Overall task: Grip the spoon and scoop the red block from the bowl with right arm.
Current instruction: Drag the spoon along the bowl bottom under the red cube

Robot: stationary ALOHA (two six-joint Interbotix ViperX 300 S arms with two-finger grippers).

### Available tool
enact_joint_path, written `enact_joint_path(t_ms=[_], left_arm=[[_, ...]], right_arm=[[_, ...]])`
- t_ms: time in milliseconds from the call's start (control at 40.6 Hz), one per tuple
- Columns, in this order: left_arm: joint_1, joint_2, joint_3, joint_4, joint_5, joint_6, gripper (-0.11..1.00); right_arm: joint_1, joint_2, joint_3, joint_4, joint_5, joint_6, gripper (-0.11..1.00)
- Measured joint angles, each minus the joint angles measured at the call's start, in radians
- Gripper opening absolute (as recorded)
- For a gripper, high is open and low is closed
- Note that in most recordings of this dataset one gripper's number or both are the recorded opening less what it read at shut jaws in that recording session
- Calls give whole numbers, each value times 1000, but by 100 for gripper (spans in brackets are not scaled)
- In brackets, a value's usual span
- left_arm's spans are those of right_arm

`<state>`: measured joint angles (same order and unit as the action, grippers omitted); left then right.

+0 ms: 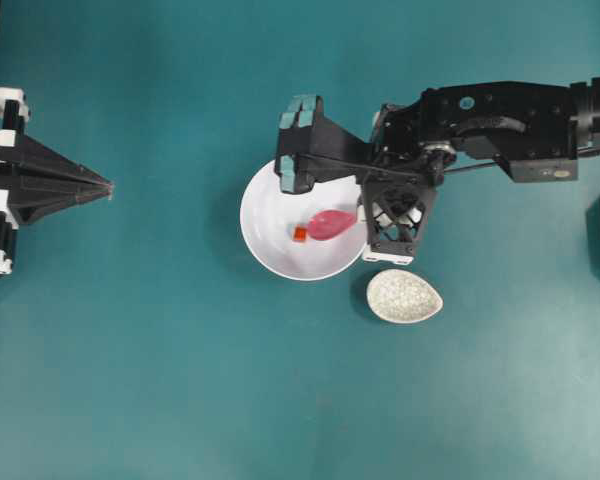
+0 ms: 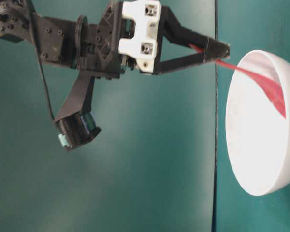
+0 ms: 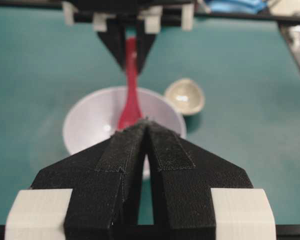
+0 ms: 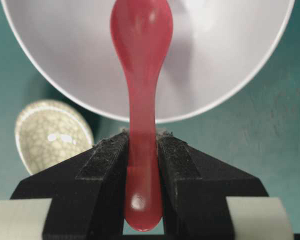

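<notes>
Teal matting covers the whole table (image 1: 160, 380), and every other thing sits on it. Black and bulky, the right arm (image 1: 500, 125) reaches in from the right edge of the overhead view toward the middle, its wrist tipped downward over the bowl. On the far left the left gripper (image 1: 108, 187) rests well apart from the dishes; the left wrist view shows its two wedge-shaped fingers pressed together with nothing between them.

Next in size is the bowl (image 1: 270, 225), round, plain and white, standing near the centre of the table. The right gripper (image 4: 142, 150) hangs at the bowl's right rim, and its black pads (image 4: 105, 160) are clamped on the straight handle of the spoon (image 4: 141, 75), one on each side, with the handle's end poking out behind them. From there the glossy pink-red spoon slopes down over the rim so that its oval scoop lies inside the bowl, near the bottom.

Just beside the bowl, at its lower right in the overhead view, stands a speckled grey oval dish (image 1: 404, 296), apart from the gripper.

Smallest is the red block (image 1: 300, 234), a tiny red-orange cube on the bowl's floor, just to the left of the scoop's tip and outside it.
</notes>
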<state>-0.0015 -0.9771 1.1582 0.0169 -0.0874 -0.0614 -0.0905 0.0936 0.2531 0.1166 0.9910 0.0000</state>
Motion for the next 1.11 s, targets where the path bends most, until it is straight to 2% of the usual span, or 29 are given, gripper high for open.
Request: enact_joint_path(t_ms=[616,1108], left_arm=[[0,-2,0,0,0,0,0],[0,0,0,2,0,0,0]], right_arm=[[6,32,-21,0,-3,-32,22],[6,60,-23,-2,-94,-32,22]])
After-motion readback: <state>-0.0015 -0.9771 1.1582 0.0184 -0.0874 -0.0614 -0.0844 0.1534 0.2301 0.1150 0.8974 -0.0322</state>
